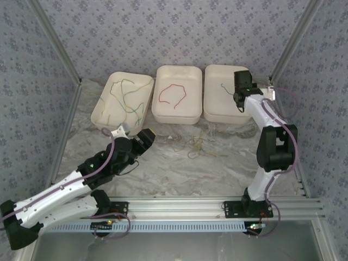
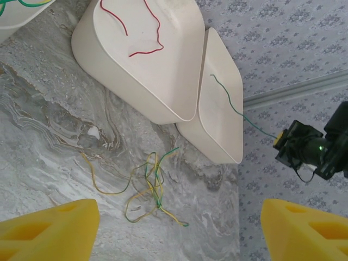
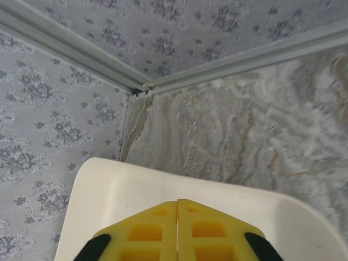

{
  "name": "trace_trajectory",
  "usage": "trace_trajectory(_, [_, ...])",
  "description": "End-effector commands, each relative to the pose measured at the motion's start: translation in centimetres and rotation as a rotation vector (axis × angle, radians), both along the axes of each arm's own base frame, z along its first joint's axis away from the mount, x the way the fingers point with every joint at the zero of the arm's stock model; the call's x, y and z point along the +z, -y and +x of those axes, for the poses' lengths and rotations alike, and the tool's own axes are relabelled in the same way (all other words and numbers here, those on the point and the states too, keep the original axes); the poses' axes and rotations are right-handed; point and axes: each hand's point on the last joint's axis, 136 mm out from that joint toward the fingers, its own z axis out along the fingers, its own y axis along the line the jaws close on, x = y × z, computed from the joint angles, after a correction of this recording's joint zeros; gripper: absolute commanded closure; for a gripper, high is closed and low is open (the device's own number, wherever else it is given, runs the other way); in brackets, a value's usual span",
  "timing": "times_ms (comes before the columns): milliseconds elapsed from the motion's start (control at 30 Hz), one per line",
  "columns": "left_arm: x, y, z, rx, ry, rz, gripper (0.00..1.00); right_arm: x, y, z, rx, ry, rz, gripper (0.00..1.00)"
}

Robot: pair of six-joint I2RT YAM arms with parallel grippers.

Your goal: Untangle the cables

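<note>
The marbled surface (image 1: 228, 163) carries three white trays in a row at its far side: the left tray (image 1: 103, 103), the middle tray (image 1: 163, 117) and the right tray (image 1: 215, 117).

The left tool (image 1: 133, 132) hovers well above the surface, just short of the left tray's near corner. Its fingers (image 2: 60, 228) stand wide apart with nothing between them. In the left wrist view, the middle tray lies ahead of this tool and the right tray lies ahead and to its right, the two touching along one side.

The right tool (image 1: 237, 98) is positioned over the right-hand part of the right tray, pointing down into it. In the right wrist view its yellow fingers (image 3: 147, 231) are pressed together, leaving only a thin seam, with the tray's rim directly beneath and the corner of the enclosure beyond.

The cables lie as follows:

- A loose tangle of yellow and green cables (image 2: 152, 182) lies on the bare surface directly ahead of the left tool, between its open fingers and the trays, touching neither.
- Several green and yellow cables (image 1: 126, 95) lie in the left tray, beyond the left tool.
- One red cable (image 2: 145, 53) lies in the middle tray.
- One green cable (image 2: 228, 99) rises from the right tray floor, crosses the rim and ends at the tips of the right tool, which is clamped on it.
</note>
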Motion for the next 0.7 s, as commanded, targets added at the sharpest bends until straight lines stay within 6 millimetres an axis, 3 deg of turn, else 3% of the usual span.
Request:
trace_trajectory(0, [0.5, 0.0, 0.0, -0.003, 0.015, 0.009, 0.22, 0.0, -2.0, 2.4, 0.106, 0.017, 0.035, 0.73])
trace_trajectory(67, [0.4, 0.1, 0.0, -0.005, 0.012, 0.016, 0.22, 0.8, -3.5, 2.8, 0.177, 0.057, 0.035, 0.59])
trace_trajectory(167, [0.1, 0.2, 0.1, -0.004, 0.005, 0.020, 0.22, 2.1, -5.5, 1.7, 0.261, 0.056, 0.055, 0.47])
trace_trajectory(367, [-0.9, 1.1, 0.2, -0.027, -0.023, 0.035, 0.23, 5.3, -9.0, -1.0, 0.477, 0.044, 0.083, 0.47])
trace_trajectory(533, [-2.9, 2.4, 0.1, -0.086, -0.066, 0.097, 0.26, 9.1, -12.7, -6.7, 0.702, -0.031, -0.160, 0.51])
trace_trajectory(633, [-4.9, 3.7, -0.1, -0.146, -0.113, 0.153, 0.31, 7.4, -16.3, -10.6, 0.925, -0.124, -0.265, 0.55])
trace_trajectory(667, [-5.7, 4.0, -0.3, -0.163, -0.129, 0.166, 0.34, 5.3, -17.4, -11.9, 1.003, -0.178, -0.271, 0.57])
